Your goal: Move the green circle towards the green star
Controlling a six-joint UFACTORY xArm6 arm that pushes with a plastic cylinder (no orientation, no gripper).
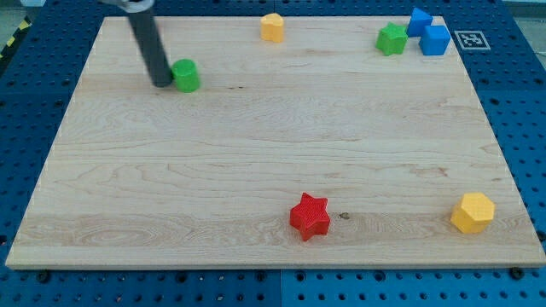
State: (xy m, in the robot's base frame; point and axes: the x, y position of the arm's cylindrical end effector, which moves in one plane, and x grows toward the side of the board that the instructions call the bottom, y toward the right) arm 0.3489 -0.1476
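The green circle is a short round block at the upper left of the wooden board. My tip stands right against its left side, touching or nearly so. The green star lies near the board's upper right, far to the right of the circle, next to the blue blocks.
Two blue blocks sit just right of the green star. A yellow block lies at the top middle. A red star lies at the bottom middle. A yellow hexagon lies at the bottom right. The board's edge borders a blue pegboard table.
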